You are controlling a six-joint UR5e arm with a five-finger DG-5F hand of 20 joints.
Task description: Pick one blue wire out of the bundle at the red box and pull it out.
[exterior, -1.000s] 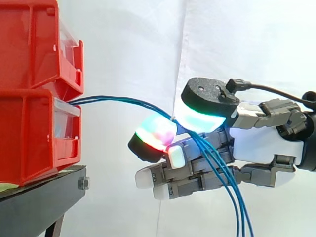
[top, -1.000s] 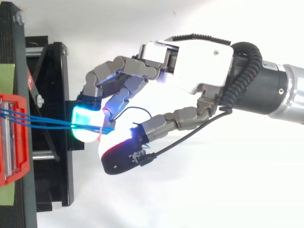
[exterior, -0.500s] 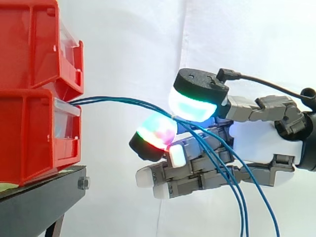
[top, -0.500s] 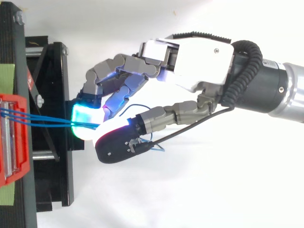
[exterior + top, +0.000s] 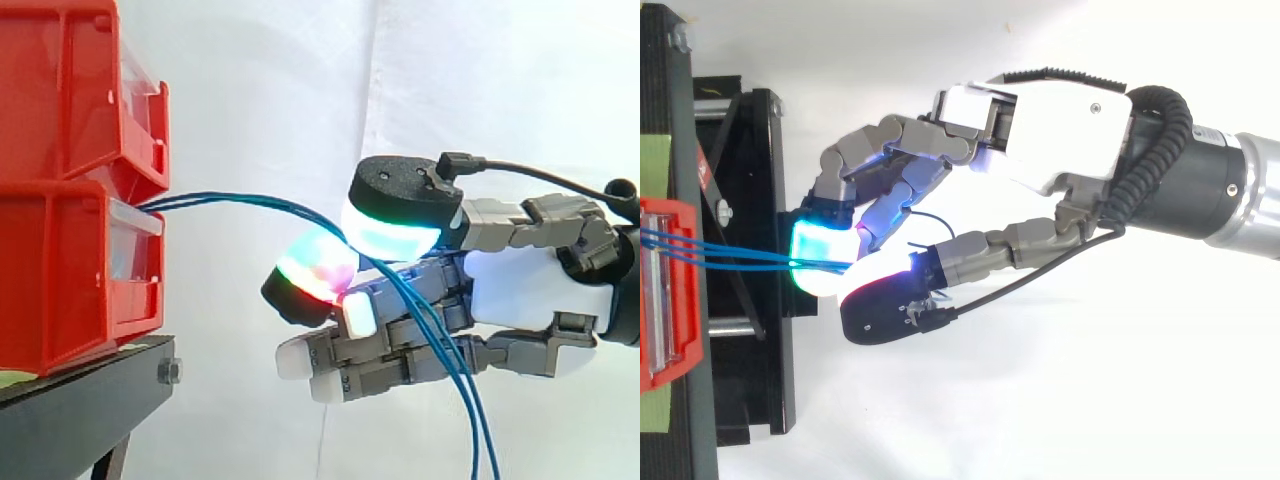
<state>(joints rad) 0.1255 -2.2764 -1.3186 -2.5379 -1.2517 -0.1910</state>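
Pulling well begins at the hand (image 5: 530, 290), where we see the glowing pads (image 5: 392, 228) pinched on the blue wires (image 5: 250, 203), possibly on more than one strand, so we would isolate a single wire and draw it straight away from the lower red box (image 5: 70, 270) that the bundle enters.

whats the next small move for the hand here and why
Probably draw the hand slowly back, away from the red box. Its pads are closed on the blue wires, which run into the box's lower bin. More than one wire seems to pass between the pads, so go gently.
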